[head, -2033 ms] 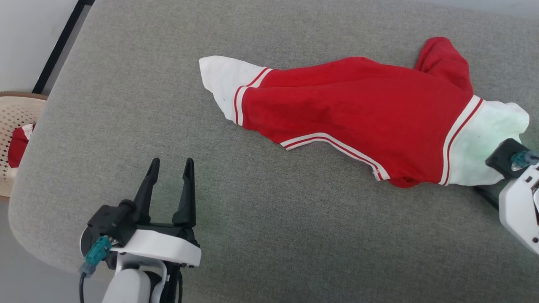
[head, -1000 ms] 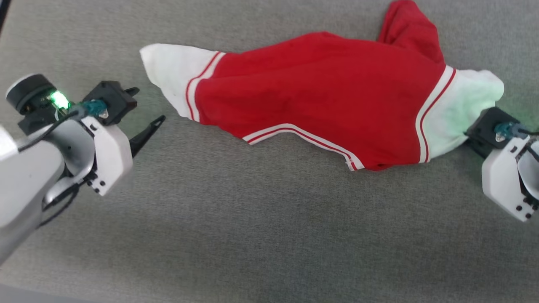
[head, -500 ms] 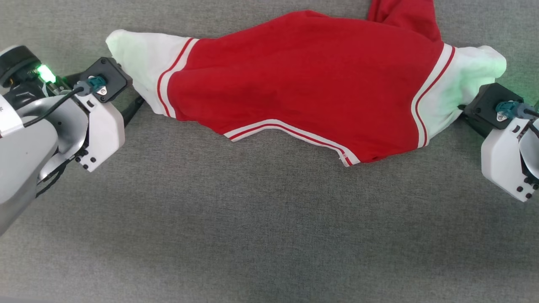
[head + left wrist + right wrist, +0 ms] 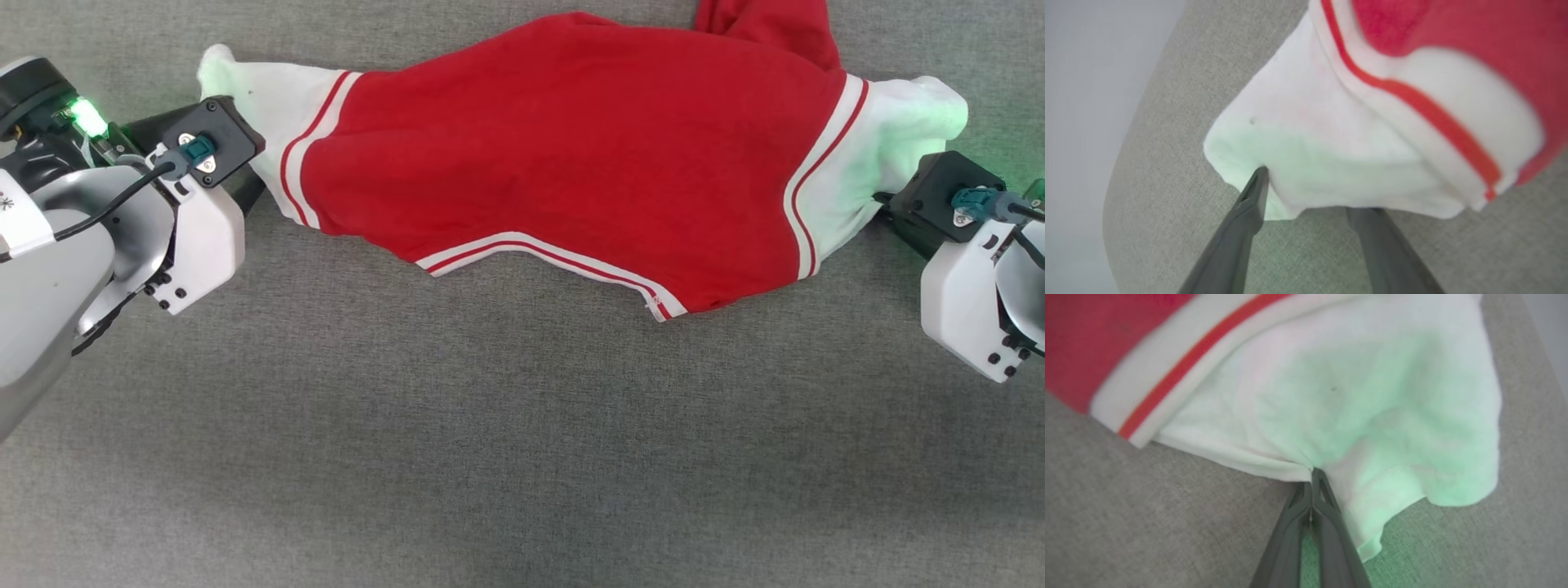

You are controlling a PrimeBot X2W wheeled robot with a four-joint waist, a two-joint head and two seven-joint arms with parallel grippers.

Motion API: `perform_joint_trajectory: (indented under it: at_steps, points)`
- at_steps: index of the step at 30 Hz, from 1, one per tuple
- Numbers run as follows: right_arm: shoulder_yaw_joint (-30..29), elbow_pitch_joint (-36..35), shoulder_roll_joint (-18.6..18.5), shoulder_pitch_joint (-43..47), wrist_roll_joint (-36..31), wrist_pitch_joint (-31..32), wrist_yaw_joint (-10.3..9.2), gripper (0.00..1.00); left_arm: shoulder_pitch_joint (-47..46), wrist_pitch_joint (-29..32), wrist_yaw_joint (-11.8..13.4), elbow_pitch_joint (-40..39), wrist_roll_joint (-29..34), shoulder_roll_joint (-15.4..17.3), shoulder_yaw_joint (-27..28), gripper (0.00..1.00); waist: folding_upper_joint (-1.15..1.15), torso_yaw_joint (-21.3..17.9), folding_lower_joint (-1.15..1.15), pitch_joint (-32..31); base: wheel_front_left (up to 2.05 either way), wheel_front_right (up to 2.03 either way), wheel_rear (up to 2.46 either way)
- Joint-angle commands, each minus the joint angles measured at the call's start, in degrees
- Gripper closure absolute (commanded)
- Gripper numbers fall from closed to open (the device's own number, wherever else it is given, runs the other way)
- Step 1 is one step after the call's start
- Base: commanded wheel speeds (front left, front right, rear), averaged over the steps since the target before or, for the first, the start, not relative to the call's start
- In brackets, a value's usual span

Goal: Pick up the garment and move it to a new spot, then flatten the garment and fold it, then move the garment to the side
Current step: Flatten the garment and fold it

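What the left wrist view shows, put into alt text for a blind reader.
A white sleeve of the red garment, edged with a red stripe, lies on a grey fabric surface with its hem between the open dark fingers of the left gripper. One fingertip rests on top of the sleeve; the other runs under the hem.

Red garment (image 4: pixel 563 155) — white sleeves — stretched flat

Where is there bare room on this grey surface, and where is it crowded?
Free: the broad grey surface below the garment's striped hem. Crowded: the top strip, where the left claw straddles one white sleeve and the right claw pinches the other.
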Motion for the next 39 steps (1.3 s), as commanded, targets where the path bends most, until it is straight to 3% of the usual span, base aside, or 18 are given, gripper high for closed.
perform_joint_trajectory:
  at_steps: [1, 8, 15, 24, 28, 33, 35, 39]
  points:
    - [2.7, 4.3, 1.0, 2.6, -0.7, 1.5, -0.42, 1.00, 0.6, 0.9, 0.1, -0.1, -0.2, -1.1, -0.5, 1.00, -0.01, -0.2, 0.00, 0.1, 0.00, 0.00, 0.00]
    - [2.2, 5.3, 1.3, 3.2, -0.8, 0.5, -0.42, 1.00, 0.3, 1.6, 0.1, -0.6, -2.0, 0.1, -0.4, 1.00, -0.01, -0.6, 0.00, -0.3, 0.00, 0.00, 0.00]
    - [-1.4, 5.6, 1.8, 5.0, -1.0, -3.3, -0.38, 1.00, 0.8, -1.7, 0.1, -0.6, -7.6, 1.5, -0.3, 1.00, -0.01, -0.8, 0.00, -4.1, 0.00, 0.00, 0.00]
    - [-13.6, 2.0, 0.1, 10.5, -1.6, -7.8, -0.37, 1.00, -0.4, -10.6, 0.1, -4.2, -17.1, 3.6, -0.3, 1.00, -0.01, -1.4, 0.00, -10.9, 0.00, 0.00, 0.00]
    - [-24.7, -0.6, 1.3, 15.4, 1.4, -7.9, -0.37, 1.00, -0.9, -14.4, 0.1, -5.8, -26.4, 3.7, -0.3, 1.00, -0.01, -1.5, 0.00, -12.5, 0.00, 0.00, 0.00]
    - [-36.6, 1.0, 7.1, 16.9, 3.9, -7.0, -0.37, 1.00, -2.1, -16.7, 0.1, -3.4, -39.2, 0.1, 2.1, 1.00, -0.01, -1.7, 0.00, -11.0, 0.00, 0.00, 0.00]
    - [-40.6, 3.0, 10.9, 14.1, 3.4, -6.1, -0.37, 1.00, -3.3, -16.5, 0.1, -1.3, -45.3, -2.2, 4.4, 1.00, -0.01, -1.9, 0.00, -9.8, 0.00, 0.00, 0.00]
    - [-44.6, 8.2, 19.3, 4.0, 0.6, -3.9, -0.36, 1.00, -8.3, -14.3, 0.1, 6.5, -50.6, -6.4, 7.0, 1.00, -0.01, -3.1, 0.00, -6.7, 0.00, 0.00, 0.00]
